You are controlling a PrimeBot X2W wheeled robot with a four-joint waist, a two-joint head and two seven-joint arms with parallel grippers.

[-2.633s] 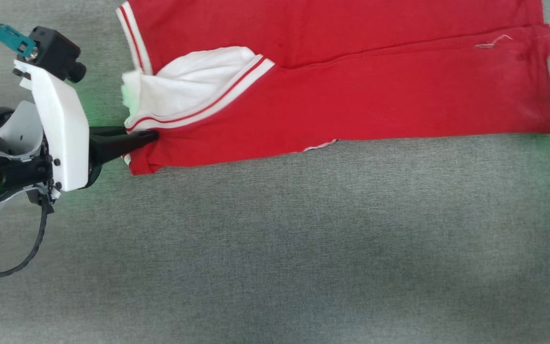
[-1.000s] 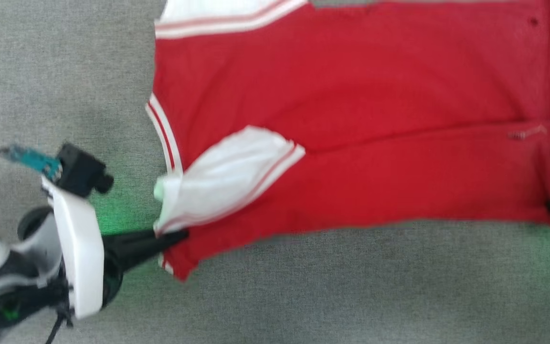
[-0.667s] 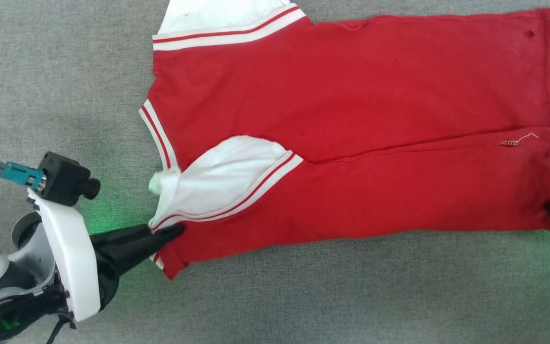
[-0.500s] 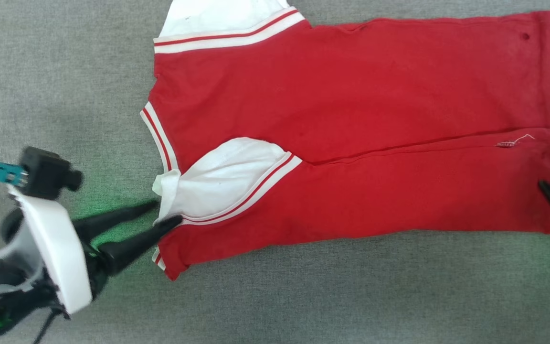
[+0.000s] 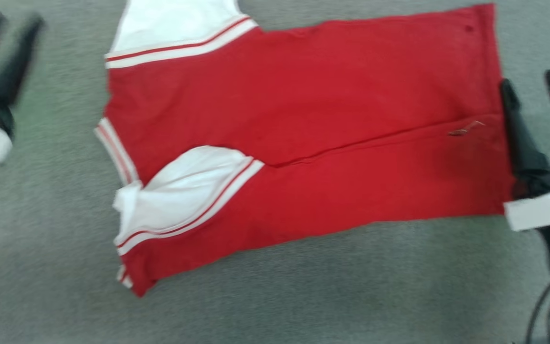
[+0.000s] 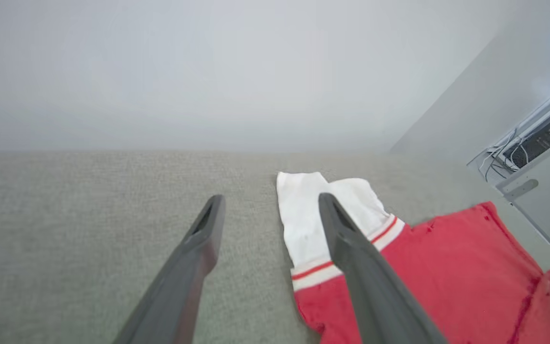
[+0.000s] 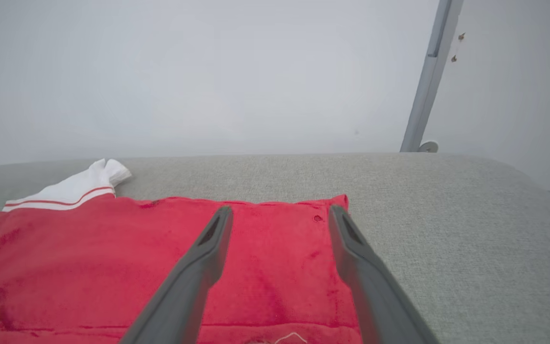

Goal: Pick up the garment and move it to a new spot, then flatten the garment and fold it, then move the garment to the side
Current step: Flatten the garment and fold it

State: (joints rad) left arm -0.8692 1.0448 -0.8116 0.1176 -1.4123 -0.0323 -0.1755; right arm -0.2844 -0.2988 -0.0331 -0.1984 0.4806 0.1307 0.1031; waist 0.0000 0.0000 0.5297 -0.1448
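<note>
While the one garment (image 5: 303,119) lies partly folded on the grey worktop (image 5: 303,296), the head view shows two claws, both clear of the cloth. The left claw (image 5: 12,23) is blurred and well off the garment's left edge. Its two fingers are spread and nothing is between them. The right claw (image 5: 529,80) stands at the garment's right hem, also released, with its two fingers apart. The inner finger is just beside the hem, but not touching it. Two white sleeve ends (image 5: 179,24) show: one at the garment's far left corner, the other folded onto its near left part. One long crease runs across the red body.

From the left wrist, the left claw (image 6: 271,198) hangs wide open above the worktop (image 6: 65,215). One finger is over bare grey cloth and the other crosses in front of one white sleeve end at the garment's (image 6: 447,267) corner.

From the right wrist, the right claw (image 7: 281,210) gapes empty over the garment's (image 7: 89,248) hem corner. One white sleeve end lies at the garment's far left, and one metal post (image 7: 428,71) rises beyond the worktop (image 7: 447,215).
</note>
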